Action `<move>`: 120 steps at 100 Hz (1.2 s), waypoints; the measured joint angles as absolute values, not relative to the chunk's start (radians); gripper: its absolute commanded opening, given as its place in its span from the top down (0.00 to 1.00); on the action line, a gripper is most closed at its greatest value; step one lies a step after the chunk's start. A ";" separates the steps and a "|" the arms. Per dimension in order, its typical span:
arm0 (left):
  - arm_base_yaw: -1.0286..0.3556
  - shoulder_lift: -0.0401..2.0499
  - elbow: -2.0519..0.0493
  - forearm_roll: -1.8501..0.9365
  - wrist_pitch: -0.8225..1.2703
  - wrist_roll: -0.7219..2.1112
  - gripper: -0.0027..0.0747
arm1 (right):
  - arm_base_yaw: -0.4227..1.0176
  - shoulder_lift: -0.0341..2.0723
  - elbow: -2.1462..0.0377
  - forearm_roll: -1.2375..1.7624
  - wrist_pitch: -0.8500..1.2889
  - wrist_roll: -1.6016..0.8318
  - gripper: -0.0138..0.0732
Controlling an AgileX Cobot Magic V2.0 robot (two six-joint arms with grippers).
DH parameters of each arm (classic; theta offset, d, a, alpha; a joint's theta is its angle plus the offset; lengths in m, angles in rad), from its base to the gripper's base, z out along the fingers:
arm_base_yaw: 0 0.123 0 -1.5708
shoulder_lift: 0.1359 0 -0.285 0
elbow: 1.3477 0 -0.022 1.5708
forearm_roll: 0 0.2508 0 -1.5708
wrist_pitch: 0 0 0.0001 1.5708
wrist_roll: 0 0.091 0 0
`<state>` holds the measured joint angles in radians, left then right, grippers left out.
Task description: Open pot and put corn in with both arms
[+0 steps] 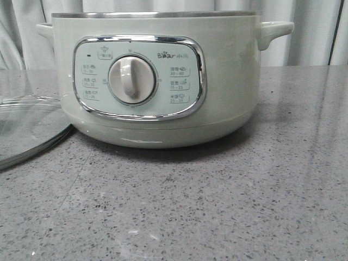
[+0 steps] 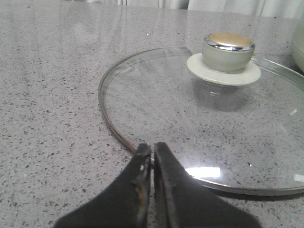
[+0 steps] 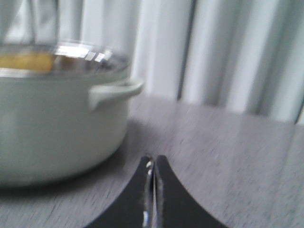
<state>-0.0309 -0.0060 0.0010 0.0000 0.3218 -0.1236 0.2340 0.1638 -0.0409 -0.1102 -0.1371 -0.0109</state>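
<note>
Left of the pot [image 1: 157,76], a round glass lid [image 1: 27,128] lies flat on the speckled grey table [image 1: 217,206], its metal rim near the pot's base; whether the two touch is not clear. The left wrist view shows the lid's knob [image 2: 227,50], pale green with a chrome ring and a gold top, standing upright on a cream disc. The left gripper [image 2: 152,151] hangs just over the lid's near rim with its black fingers pressed together and nothing between them.

At the middle stands the pot itself, pale green, uncovered, its steel rim bare, with a chrome-framed control panel [image 1: 140,76] and a cream dial [image 1: 132,79] facing the front camera. A side handle [image 1: 273,31] juts from its right.

Right of the pot, the right gripper [image 3: 153,164] sits low above the table, some way off from the pot's wall and that handle, its fingers closed on nothing. From that blurred wrist view, a yellow patch, likely the corn [image 3: 26,61], shows inside the pot just below the rim. Pale curtains [image 1: 304,16] hang behind.
</note>
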 measured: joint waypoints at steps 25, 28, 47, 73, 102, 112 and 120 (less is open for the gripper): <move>-0.031 -0.006 0.001 0.000 0.324 -0.124 0.99 | 0.039 0.046 0.010 -0.074 -0.233 0.045 0.92; -0.031 -0.006 0.001 0.000 0.324 -0.124 0.99 | 0.020 0.034 0.010 -0.074 -0.197 0.049 0.92; -0.031 -0.006 0.001 0.000 0.324 -0.124 0.99 | -0.055 -0.008 0.010 -0.040 0.074 0.058 0.92; -0.031 -0.006 0.001 0.000 0.324 -0.124 0.99 | -0.060 -0.009 0.010 -0.022 0.277 0.025 0.92; -0.031 -0.006 0.001 0.000 0.324 -0.124 0.99 | -0.060 -0.009 0.010 -0.020 0.320 0.013 0.92; -0.031 -0.006 0.001 0.000 0.324 -0.124 0.99 | -0.060 -0.009 0.010 -0.020 0.320 0.013 0.92; -0.031 -0.006 0.001 0.000 0.324 -0.124 0.99 | -0.060 -0.009 0.010 -0.020 0.320 0.013 0.92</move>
<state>-0.0309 -0.0060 0.0010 0.0000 0.3238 -0.1236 -0.0600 -0.0093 0.0104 -0.0201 0.3204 0.0127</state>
